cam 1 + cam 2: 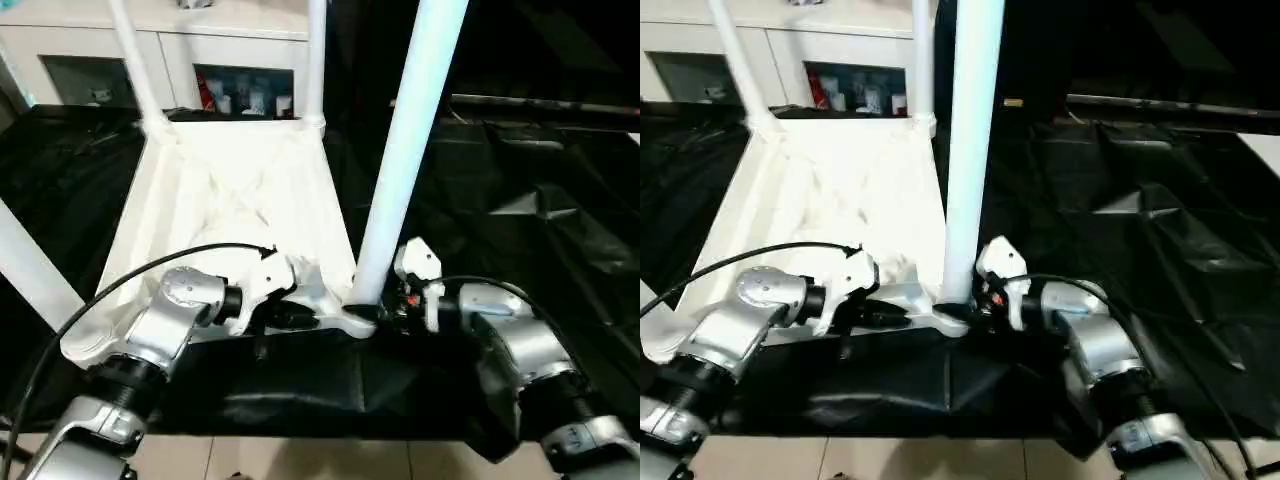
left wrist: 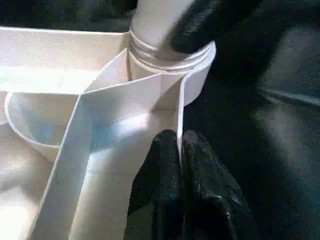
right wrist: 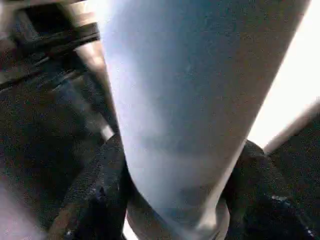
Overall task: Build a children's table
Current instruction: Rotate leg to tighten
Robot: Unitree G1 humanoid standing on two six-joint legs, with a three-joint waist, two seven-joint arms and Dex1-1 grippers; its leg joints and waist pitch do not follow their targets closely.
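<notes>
The white tabletop (image 1: 230,200) lies upside down on black cloth, ribs facing up. Legs stand in its far-left (image 1: 135,60), far-right (image 1: 316,60) and near-left (image 1: 30,270) corners. A fourth leg (image 1: 400,150) stands in the near-right corner socket (image 1: 357,318), leaning slightly right. My left gripper (image 2: 179,150) is shut on the tabletop's thin rim wall just beside that socket. My right gripper (image 3: 180,200) reaches in from the right at the foot of the near-right leg, with a black finger (image 3: 107,192) pressed against each side of the tube.
Behind the tabletop stands a white cabinet (image 1: 230,50) with glass doors. Crumpled black cloth (image 1: 520,200) covers the surface to the right. A black cable (image 1: 120,280) arcs over my left forearm. Pale floor (image 1: 300,460) shows beyond the near edge.
</notes>
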